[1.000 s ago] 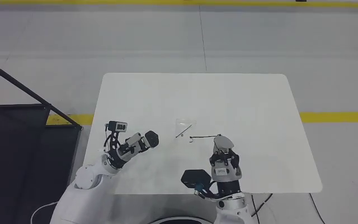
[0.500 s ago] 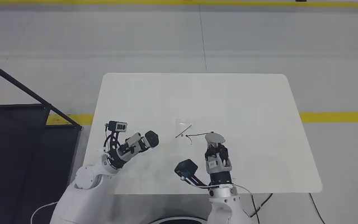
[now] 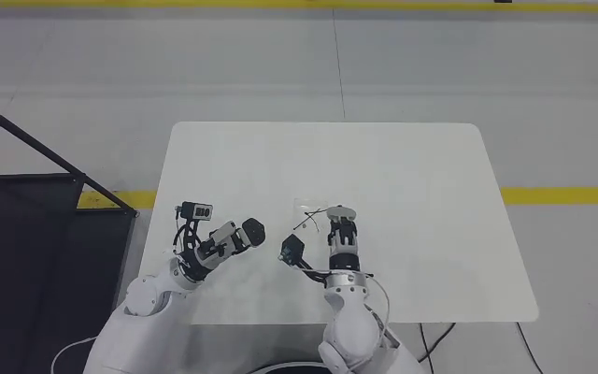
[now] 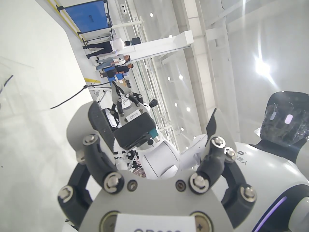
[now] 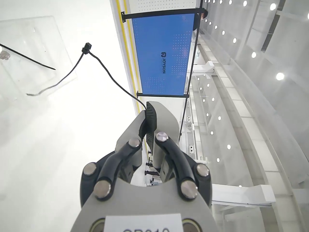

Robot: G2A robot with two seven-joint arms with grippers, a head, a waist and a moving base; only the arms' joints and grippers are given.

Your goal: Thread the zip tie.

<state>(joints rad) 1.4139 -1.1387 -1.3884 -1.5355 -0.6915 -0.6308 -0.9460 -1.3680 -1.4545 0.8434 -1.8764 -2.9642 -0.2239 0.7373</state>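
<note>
Compared with one second ago, the right gripper (image 3: pixel 342 217) has moved up and to the left in the top view, closer to the clear plate (image 3: pixel 311 206). The zip tie (image 3: pixel 318 219) has gone with it. The left gripper (image 3: pixel 250 231) has stayed in its place, at the lower left part of the table (image 3: pixel 420 168).

The right gripper's fingers (image 5: pixel 150 114) are pressed together on one end of the zip tie (image 5: pixel 106 69). From there the black tie curves away to its small square head in the upper left part of the right wrist view. It then bends back, and its free tail ends near the edge of the clear plate (image 5: pixel 36 32). A second black strap (image 5: pixel 29 60) lies on this plate.

The left gripper (image 4: pixel 154 119) has its fingers wide apart and holds nothing.

The left wrist view shows the right gripper (image 4: pixel 115 90) from the side, with the zip tie (image 4: pixel 70 98) stretching out from its tips toward the left of the frame. In the top view the tie is just a thin line, while the right wrist view makes its head and bend clear.
</note>
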